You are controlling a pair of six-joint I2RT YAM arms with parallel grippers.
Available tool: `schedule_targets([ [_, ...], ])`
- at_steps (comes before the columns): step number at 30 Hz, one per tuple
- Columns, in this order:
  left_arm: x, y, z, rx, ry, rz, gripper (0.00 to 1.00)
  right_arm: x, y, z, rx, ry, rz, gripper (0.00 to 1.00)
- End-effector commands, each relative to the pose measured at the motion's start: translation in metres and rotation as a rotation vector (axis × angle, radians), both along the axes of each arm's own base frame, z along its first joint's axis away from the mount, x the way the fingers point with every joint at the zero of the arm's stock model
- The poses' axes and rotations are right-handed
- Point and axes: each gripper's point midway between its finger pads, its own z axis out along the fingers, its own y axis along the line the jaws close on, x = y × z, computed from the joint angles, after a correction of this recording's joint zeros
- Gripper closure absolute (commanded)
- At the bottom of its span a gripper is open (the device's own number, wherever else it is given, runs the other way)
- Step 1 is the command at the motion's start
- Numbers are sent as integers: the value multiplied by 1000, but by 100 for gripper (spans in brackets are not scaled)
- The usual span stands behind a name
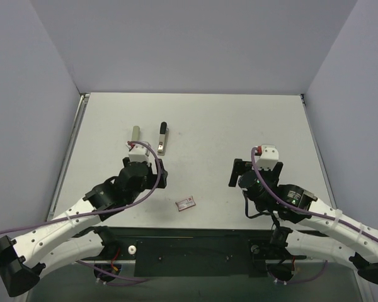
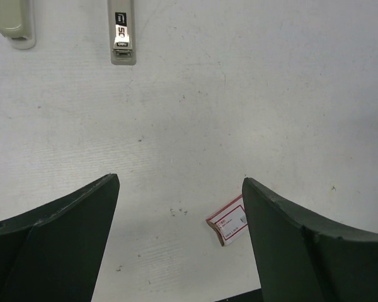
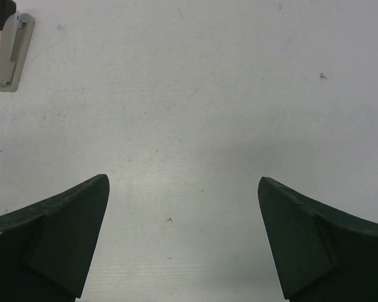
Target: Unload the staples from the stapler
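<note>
The stapler (image 1: 162,138), a slim silvery-beige bar with a black far end, lies on the white table beyond my left gripper (image 1: 145,176). Its labelled end shows at the top of the left wrist view (image 2: 123,38) and in the top left corner of the right wrist view (image 3: 3,53). No staples are in view. My left gripper (image 2: 179,179) is open and empty, above bare table. My right gripper (image 1: 257,175) is open and empty over the table's right half, with only bare table between its fingers (image 3: 183,178).
A second, beige-green stapler (image 1: 135,134) lies just left of the stapler, also in the left wrist view (image 2: 16,25). A small red-and-white box (image 1: 186,203) lies near the front edge, beside my left gripper's right finger (image 2: 228,220). Grey walls enclose the table (image 1: 195,119).
</note>
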Motion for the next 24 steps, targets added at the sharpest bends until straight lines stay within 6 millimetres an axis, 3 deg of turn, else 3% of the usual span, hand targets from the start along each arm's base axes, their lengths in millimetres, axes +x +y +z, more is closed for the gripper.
schedule_targets([
  [1, 14, 3, 44, -25, -129, 30, 10, 1, -23, 22, -61, -55, -50, 1],
  [12, 30, -2, 58, -13, -168, 72, 9, 9, -31, 51, -114, -114, -91, 0],
  [24, 31, 2, 57, -13, -168, 101, 9, 21, -23, 61, -177, -118, -116, 0],
])
